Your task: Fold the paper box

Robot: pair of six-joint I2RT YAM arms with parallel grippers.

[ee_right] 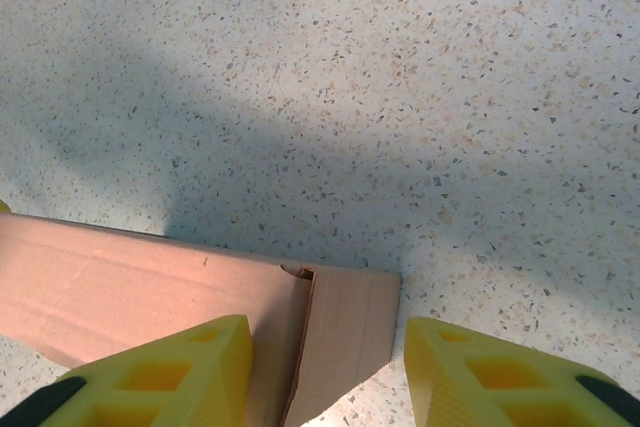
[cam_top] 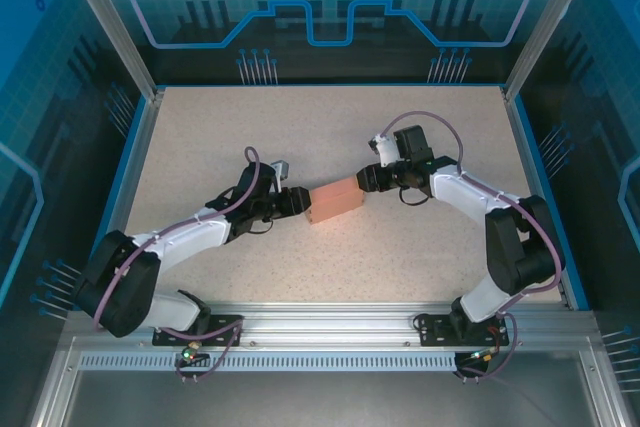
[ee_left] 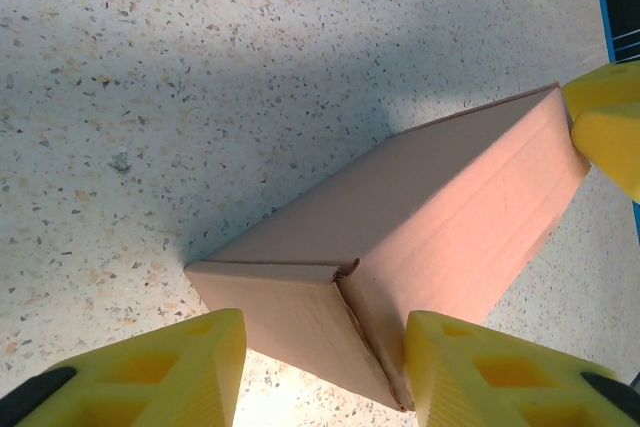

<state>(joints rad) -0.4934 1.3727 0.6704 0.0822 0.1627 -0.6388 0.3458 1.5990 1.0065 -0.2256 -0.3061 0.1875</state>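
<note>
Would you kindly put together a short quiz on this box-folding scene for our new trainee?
1. True or false: the paper box lies as a flat, unfolded cutout.
2. Where is the right gripper? A) at one end of the box B) hovering high above its middle C) well away from it
3. What colour are the fingers of the left gripper?
Key: 1 false, it is folded into a box shape; 2 A; 3 yellow.

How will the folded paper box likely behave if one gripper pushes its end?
The paper box looks like thin card, so it is probably light and easily slid over the table. Its end flaps show gapped seams, so a push there may dent them. Flat-sided, unlikely to roll.
</note>
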